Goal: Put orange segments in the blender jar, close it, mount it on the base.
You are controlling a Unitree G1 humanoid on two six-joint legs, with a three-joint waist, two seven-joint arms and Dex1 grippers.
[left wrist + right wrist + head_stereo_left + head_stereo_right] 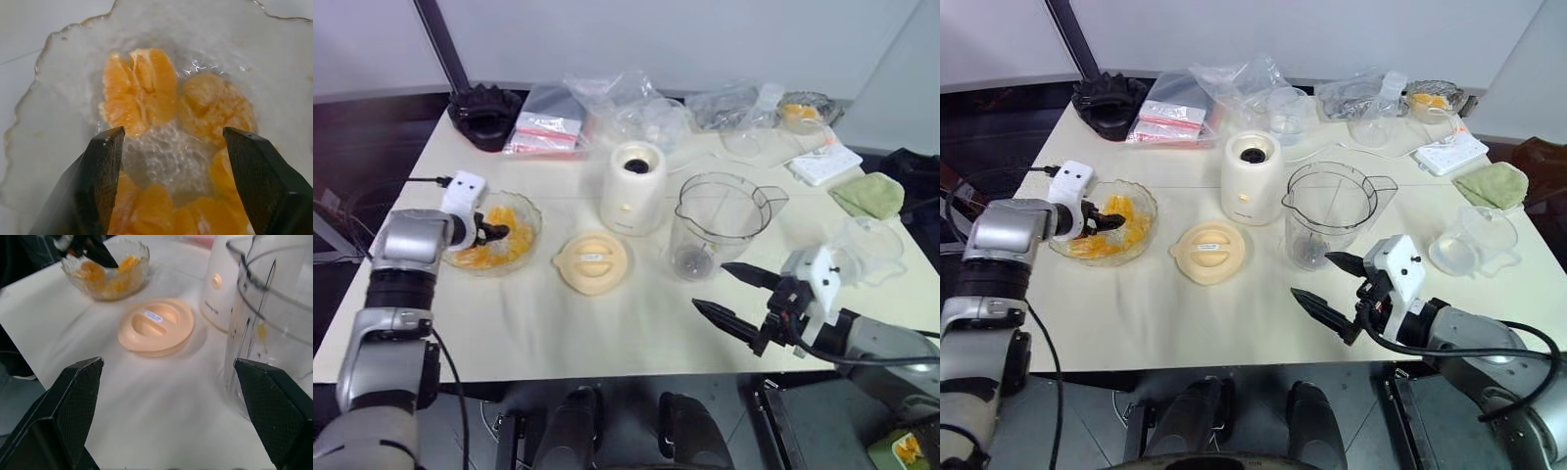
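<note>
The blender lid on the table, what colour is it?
The lid is pale peach-cream with a small white sticker in the middle; the right wrist view shows it best.

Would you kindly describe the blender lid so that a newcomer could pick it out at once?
Start at the cream-white base near the middle of the table. Just in front of it, between the glass bowl of orange segments and the clear blender jar, lies the lid. It is the flat, round, peach-coloured disc there.

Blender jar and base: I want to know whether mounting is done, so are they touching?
Apart. The left eye view shows the blender jar standing on the table beside the base, with a strip of tabletop between them.
</note>
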